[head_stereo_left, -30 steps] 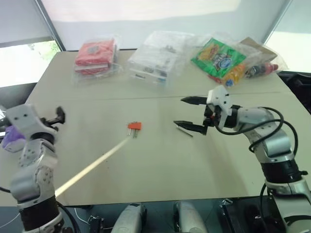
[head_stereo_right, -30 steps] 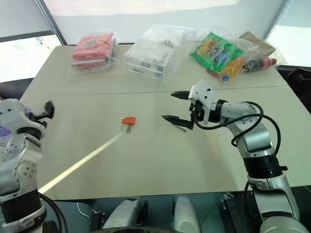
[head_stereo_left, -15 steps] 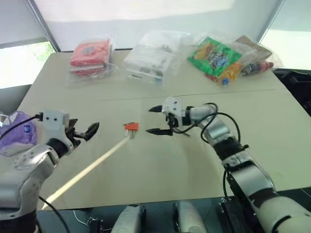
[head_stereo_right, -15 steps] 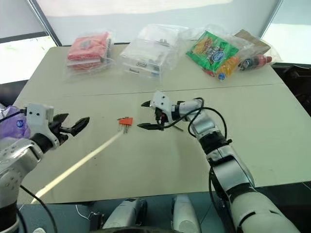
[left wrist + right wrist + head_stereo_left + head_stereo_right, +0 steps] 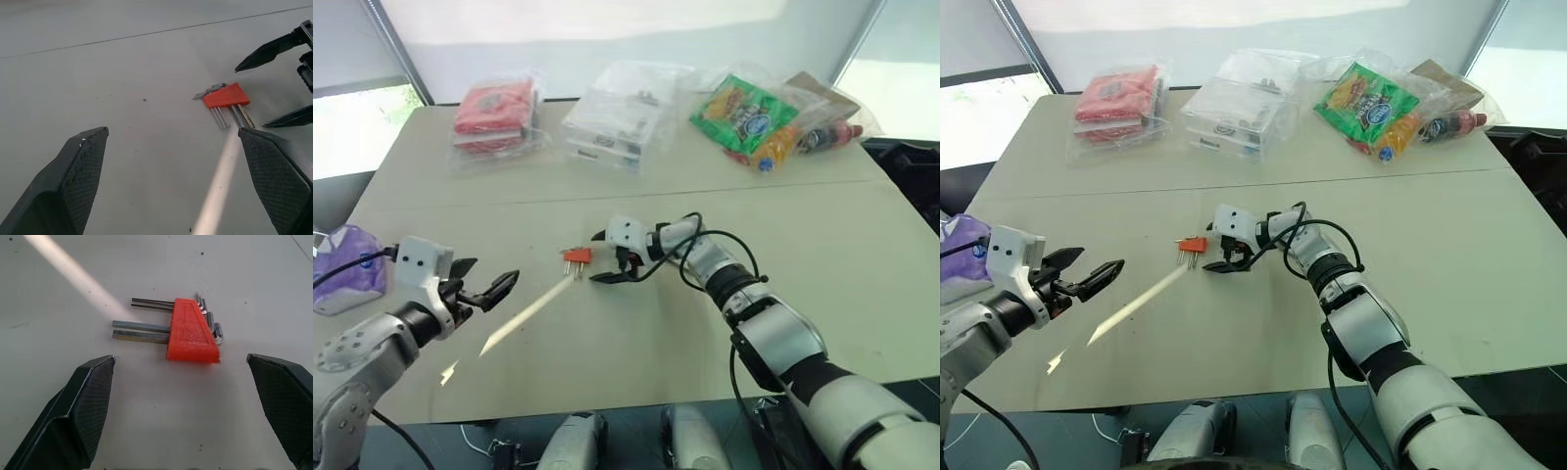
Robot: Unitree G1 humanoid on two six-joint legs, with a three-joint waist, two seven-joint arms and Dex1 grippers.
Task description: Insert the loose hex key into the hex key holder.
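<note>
Two end effectors gape wide and empty: the right end effector (image 5: 604,257) just beside the hex key holder (image 5: 578,256) mid-surface (image 5: 636,333), the left end effector (image 5: 487,286) nearer the left edge. Three bagged bundles line the far edge: red packets (image 5: 494,110), clear boxes (image 5: 622,117), snacks (image 5: 751,110).

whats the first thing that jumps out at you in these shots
The small red-orange hex key holder lies mid-table with its metal prongs pointing toward the robot, and the right gripper sits open right beside it, not touching. The left gripper hovers open further off, and clear bags of goods line the table's far edge.
</note>
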